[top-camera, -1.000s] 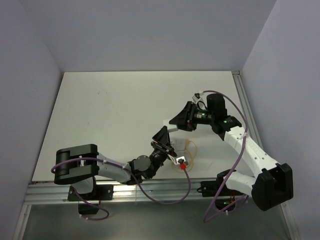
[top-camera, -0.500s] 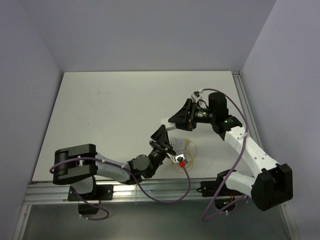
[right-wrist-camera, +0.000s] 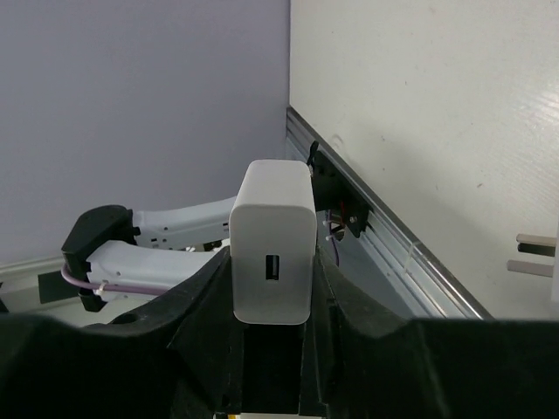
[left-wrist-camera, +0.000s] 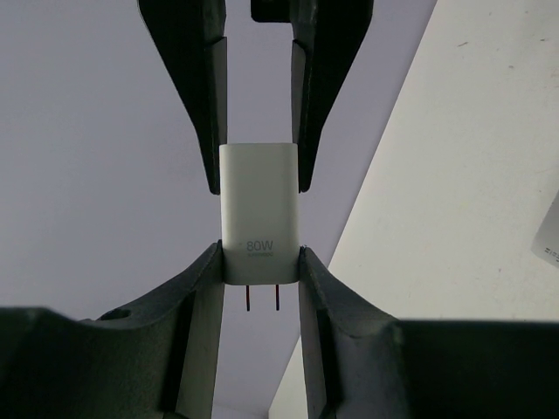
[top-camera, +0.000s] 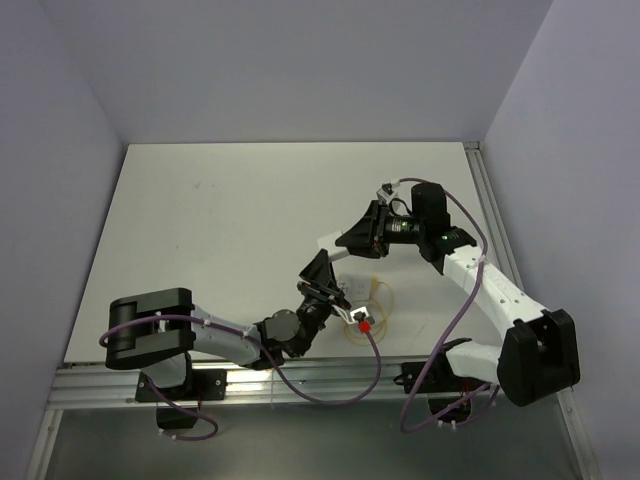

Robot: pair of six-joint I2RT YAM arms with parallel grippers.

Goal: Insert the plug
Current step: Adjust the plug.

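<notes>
White charger (left-wrist-camera: 258, 214) between claw (left-wrist-camera: 258, 122) fingers

My left arm (top-camera: 225, 338) and right arm (top-camera: 480, 285) reach inward; left pincer (left-wrist-camera: 258, 262) and right pincer (right-wrist-camera: 272, 271) meet, both clamped.

The top camera looks down from above and behind the arm bases over the whole table (top-camera: 200, 230) toward the far wall. The left wrist camera sits close behind the left gripper (left-wrist-camera: 259, 223), facing wall and table past a white charger (left-wrist-camera: 259, 196). The right wrist camera sits close behind the right gripper (right-wrist-camera: 272, 288), looking past a white block (right-wrist-camera: 272, 223) at the near rail (right-wrist-camera: 393, 240) and the left arm (right-wrist-camera: 166, 229), which the top view also shows.
</notes>
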